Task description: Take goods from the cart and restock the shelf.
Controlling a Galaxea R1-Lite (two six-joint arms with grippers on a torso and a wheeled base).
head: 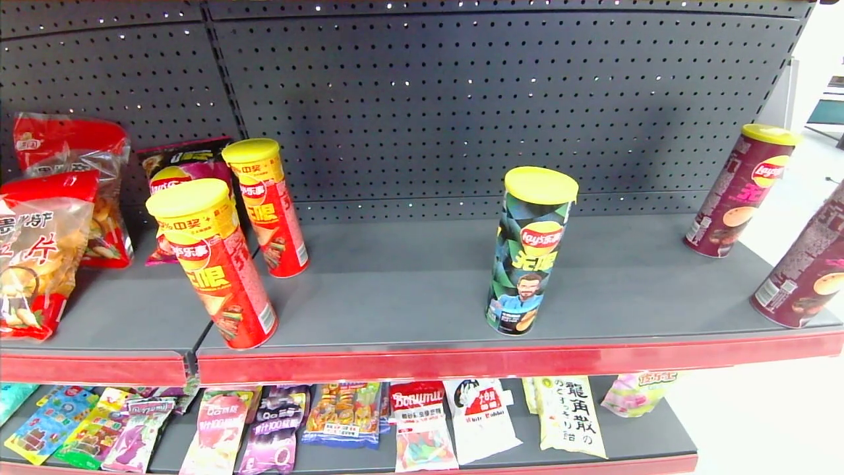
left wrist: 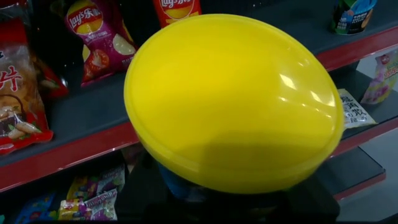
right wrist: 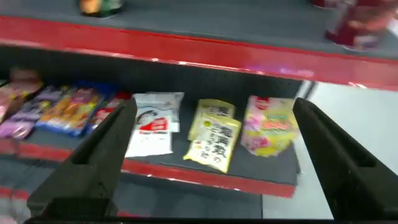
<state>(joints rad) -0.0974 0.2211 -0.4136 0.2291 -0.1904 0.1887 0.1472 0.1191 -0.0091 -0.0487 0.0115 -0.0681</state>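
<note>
A chip can with a yellow lid (left wrist: 233, 99) sits right in front of the left wrist camera, lid toward the lens, held up before the shelf's red front edge (left wrist: 74, 155); my left gripper is shut on it, with its fingers hidden beneath the can. My right gripper (right wrist: 211, 168) is open, nothing between its two dark fingers (right wrist: 93, 165), and it faces the lower shelf (right wrist: 205, 171) of sweet packets. On the upper shelf (head: 409, 284) stand two red cans (head: 214, 264), a green can (head: 531, 251) and two maroon cans (head: 742, 191).
Snack bags (head: 46, 218) crowd the upper shelf's left end. Bare shelf lies between the red cans and the green can, and between the green and maroon cans. Candy packets (head: 422, 422) line the lower shelf. The pegboard back wall (head: 461, 99) rises behind.
</note>
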